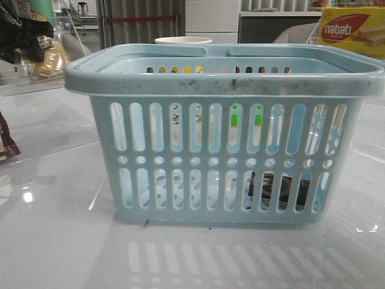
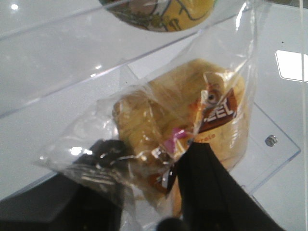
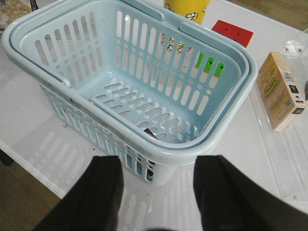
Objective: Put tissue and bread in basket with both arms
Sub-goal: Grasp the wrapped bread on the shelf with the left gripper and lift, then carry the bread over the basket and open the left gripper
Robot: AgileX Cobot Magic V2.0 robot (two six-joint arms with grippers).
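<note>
Glossy white table (image 1: 54, 241) under basket (image 1: 222, 84)

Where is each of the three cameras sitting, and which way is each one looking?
Front view: low at table height, facing forward at the basket; left arm with the bread at far left.
Left wrist view: on the left arm, looking at the bread in the left gripper.
Right wrist view: above the basket, right gripper open.
Front and right wrist views share the basket.

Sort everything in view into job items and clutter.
Job items: basket, bread, tissue lying inside the basket.
Clutter: nabati box, yellow cup, red card, small carton.
</note>
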